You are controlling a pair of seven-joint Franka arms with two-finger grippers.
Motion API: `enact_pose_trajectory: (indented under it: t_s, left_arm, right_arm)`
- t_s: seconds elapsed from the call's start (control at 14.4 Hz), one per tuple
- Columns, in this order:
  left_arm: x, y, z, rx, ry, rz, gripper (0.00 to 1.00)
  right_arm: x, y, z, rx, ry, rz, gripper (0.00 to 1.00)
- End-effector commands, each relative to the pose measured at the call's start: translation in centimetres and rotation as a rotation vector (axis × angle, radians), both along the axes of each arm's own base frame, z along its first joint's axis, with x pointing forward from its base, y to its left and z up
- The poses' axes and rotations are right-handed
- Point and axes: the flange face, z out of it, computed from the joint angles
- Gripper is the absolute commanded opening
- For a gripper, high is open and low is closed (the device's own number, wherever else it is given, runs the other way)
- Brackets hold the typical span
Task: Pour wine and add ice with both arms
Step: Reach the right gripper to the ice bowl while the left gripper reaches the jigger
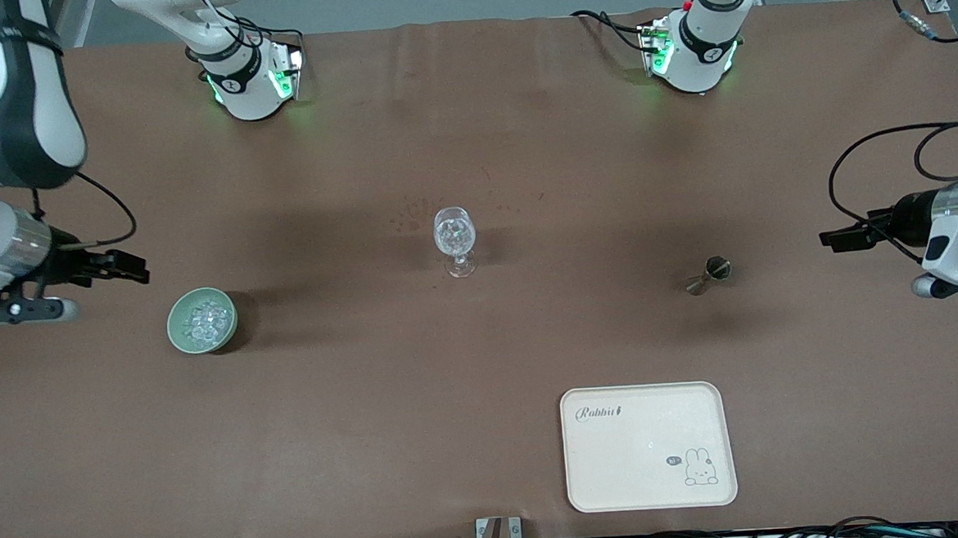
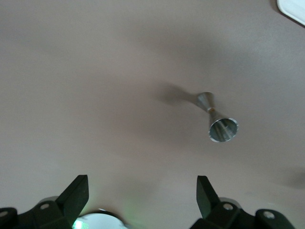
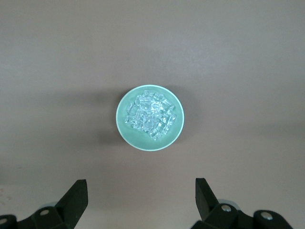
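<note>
Nearest the front camera lies a cream tray (image 1: 648, 446), bare. Farther back, a wine glass (image 1: 455, 240) stands mid-table, with a steel jigger (image 1: 709, 275) toward my left arm's end and the ice (image 1: 205, 320) heaped in a green bowl (image 1: 177, 330) toward my right arm's end. My right gripper (image 1: 122, 267) hangs beside the bowl, fingers wide apart, holding nothing. My left gripper (image 1: 840, 238) hangs near the jigger, equally wide and empty.

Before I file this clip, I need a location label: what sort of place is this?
Probably a robot lab staged as a small bar: two robot arms at a brown table, cables along its edge, with a wine glass, a metal jigger and a bowl of ice.
</note>
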Motion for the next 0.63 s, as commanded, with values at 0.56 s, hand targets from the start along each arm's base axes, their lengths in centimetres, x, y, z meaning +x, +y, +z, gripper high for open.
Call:
enact_pose_trajectory:
  t_s: [0.56]
  left_arm:
    - [0.4, 3.0, -21.3, -0.404, 0.374, 0.532, 0.99]
  right_arm:
    - [0.7, -0.1, -14.6, -0.008, -0.06, 0.096, 0.99]
